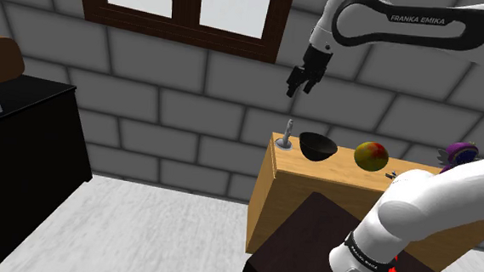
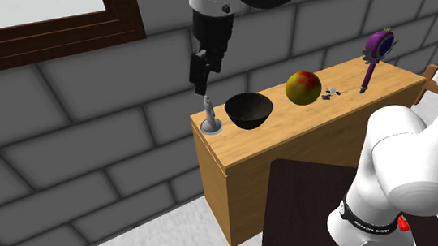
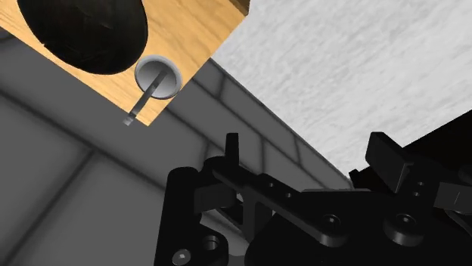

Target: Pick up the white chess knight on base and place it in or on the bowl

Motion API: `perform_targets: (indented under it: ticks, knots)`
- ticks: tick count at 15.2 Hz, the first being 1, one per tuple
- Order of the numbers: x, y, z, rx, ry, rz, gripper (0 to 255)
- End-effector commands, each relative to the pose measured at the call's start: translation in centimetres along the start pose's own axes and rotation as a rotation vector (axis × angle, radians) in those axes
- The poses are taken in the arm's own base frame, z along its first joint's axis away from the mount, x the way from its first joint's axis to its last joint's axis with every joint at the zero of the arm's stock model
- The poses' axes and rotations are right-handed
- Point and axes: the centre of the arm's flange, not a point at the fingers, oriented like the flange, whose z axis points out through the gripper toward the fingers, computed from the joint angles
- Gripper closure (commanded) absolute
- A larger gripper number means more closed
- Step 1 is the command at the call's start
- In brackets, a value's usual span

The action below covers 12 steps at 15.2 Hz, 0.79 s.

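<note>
The chess knight [image 1: 287, 140] [image 2: 211, 119] is a thin pale grey piece standing upright on a round base, at the corner of the wooden table [image 1: 314, 190] [image 2: 293, 148]. Right beside it sits a black bowl [image 1: 316, 146] [image 2: 248, 110]. My black gripper [image 1: 296, 83] [image 2: 199, 83] hangs in the air above the knight, apart from it, pointing down. In the wrist view the knight [image 3: 156, 78] and the bowl [image 3: 83, 30] lie well ahead of the gripper [image 3: 306, 151], whose fingers [image 3: 231, 145] stand apart, open and holding nothing.
A red-and-yellow ball [image 1: 370, 155] [image 2: 302, 87], a small dark object [image 2: 334, 93] and a purple brush [image 2: 376, 55] lie further along the table. A stone wall with a window stands behind. A dark cabinet [image 1: 27, 137] is at the shoulder view's left.
</note>
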Motion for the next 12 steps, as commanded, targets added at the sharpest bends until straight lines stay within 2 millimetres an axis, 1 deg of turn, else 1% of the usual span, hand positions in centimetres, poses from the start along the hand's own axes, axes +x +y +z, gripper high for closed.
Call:
perform_targets:
  ticks: [1,7,12]
  knots:
    - [1.9,1.3,1.7,-0.004,-0.012,0.050,0]
    - [6.1,5.9,6.9,-0.014,-0.049,0.198,0]
    - [8.8,10.3,11.4,-0.023,-0.080,0.321,0]
